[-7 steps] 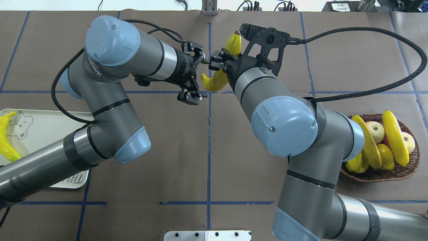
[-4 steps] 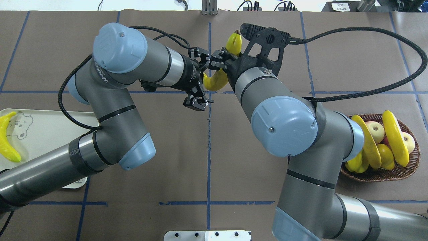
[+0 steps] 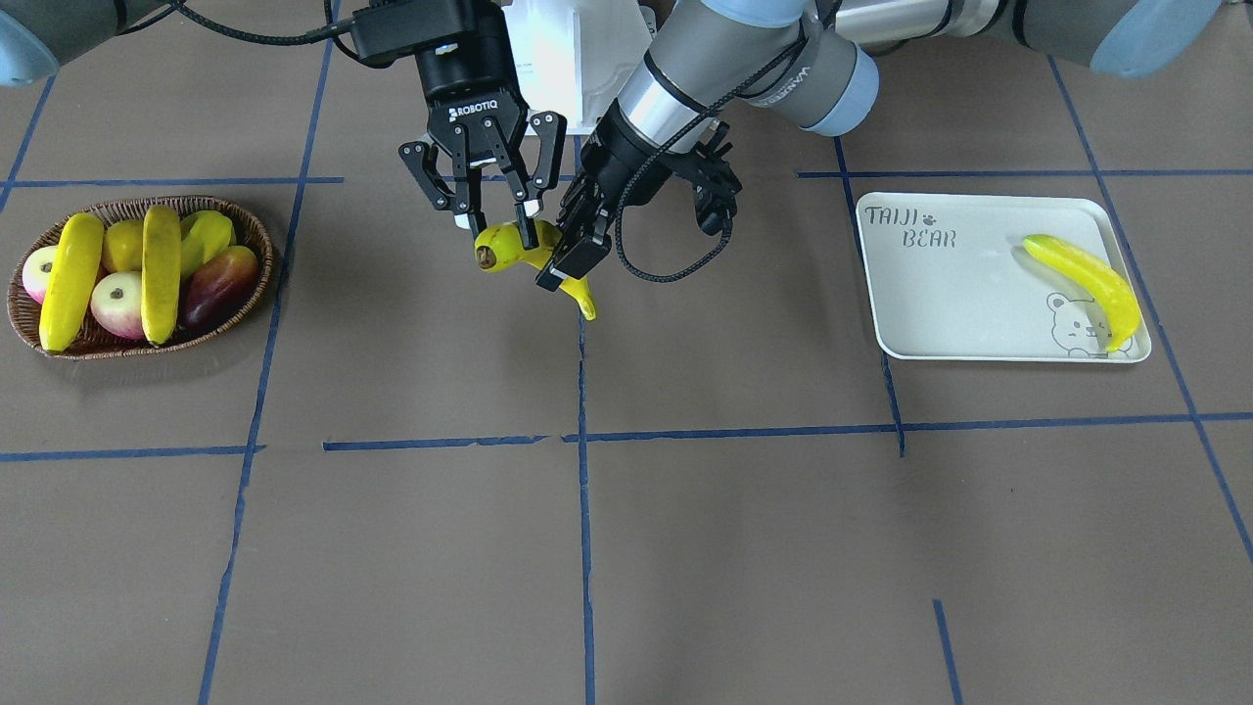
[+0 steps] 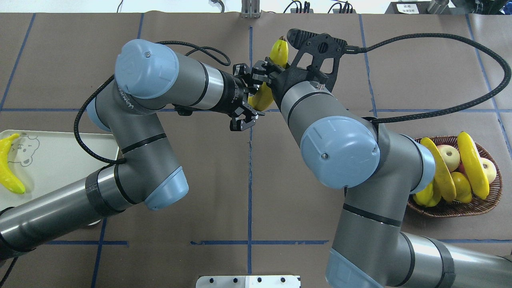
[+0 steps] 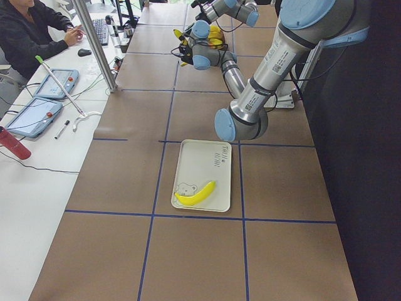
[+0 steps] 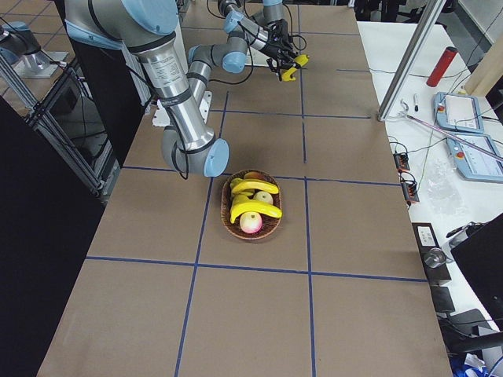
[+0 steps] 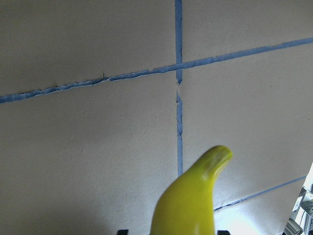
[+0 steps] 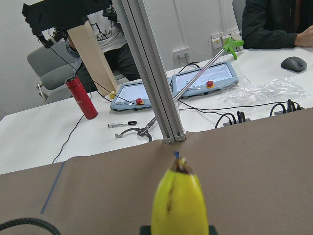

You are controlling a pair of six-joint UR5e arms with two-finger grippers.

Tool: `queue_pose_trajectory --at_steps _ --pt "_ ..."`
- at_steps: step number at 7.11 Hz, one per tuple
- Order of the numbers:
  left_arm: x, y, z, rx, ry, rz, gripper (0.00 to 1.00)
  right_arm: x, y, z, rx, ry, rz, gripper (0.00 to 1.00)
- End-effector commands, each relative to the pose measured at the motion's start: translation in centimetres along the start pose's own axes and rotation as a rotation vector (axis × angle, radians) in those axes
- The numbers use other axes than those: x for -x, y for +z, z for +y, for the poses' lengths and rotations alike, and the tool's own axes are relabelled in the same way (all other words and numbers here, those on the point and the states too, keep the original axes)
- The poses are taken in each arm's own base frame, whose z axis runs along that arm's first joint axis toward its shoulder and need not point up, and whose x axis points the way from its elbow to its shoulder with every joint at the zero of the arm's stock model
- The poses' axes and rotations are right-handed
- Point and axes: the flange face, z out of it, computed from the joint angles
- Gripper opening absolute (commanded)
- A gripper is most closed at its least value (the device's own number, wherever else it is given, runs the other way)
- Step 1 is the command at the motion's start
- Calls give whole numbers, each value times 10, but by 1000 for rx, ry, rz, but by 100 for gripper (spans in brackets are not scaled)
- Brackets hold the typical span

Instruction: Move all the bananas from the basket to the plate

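My right gripper point(image 4: 262, 74) point(image 3: 499, 227) is shut on a banana point(image 4: 279, 52) point(image 3: 504, 248) and holds it above the table's middle. My left gripper point(image 4: 250, 98) point(image 3: 587, 250) is open, its jaws on either side of that banana's lower end. The banana fills the bottom of the left wrist view point(image 7: 188, 200) and the right wrist view point(image 8: 178, 205). The wicker basket point(image 4: 492, 200) point(image 3: 250, 220) holds two bananas point(image 4: 472, 164) point(image 4: 442, 170) on top of other fruit. The plate point(image 4: 60, 156) point(image 3: 959, 304) holds one banana point(image 4: 8, 168) point(image 3: 1087, 284).
Apples point(image 3: 116, 299), a yellow-green starfruit point(image 3: 206, 235) and a dark red fruit point(image 3: 217, 284) lie in the basket. A metal post point(image 8: 156, 93) and operators' tablets stand beyond the table's far edge. A metal bracket point(image 4: 248, 281) sits at the near edge.
My left arm has moved right, bringing its open jaws around the lower end of the banana. The right arm and the banana have stayed still.
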Motion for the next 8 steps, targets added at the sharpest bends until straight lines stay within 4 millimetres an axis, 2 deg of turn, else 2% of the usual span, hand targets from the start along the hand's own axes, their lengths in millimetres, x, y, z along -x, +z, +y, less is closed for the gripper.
queue_pose_trajectory --at_steps 1,3,4,5,6,7,8 --pt "-11 -7 -3 4 -37 22 0 -2 -1 7 11 -7 -1 100" --pt "-15 -9 -7 -3 -43 29 0 -1 -23 -5 43 5 -51 100" --pt "-21 -12 -15 -15 -46 37 0 -9 -42 -9 107 13 -88 100" --pt "-28 -15 -38 -43 -47 43 0 -26 -64 -16 154 23 -123 100" --pt "-33 -19 -56 -57 33 18 0 -45 -80 -19 204 21 -142 100" --pt "-36 -27 -89 -75 101 -40 0 -71 -88 -26 252 -14 -123 100" --pt "-33 -41 -130 -73 210 -123 0 -98 -81 -55 336 -59 -48 100"
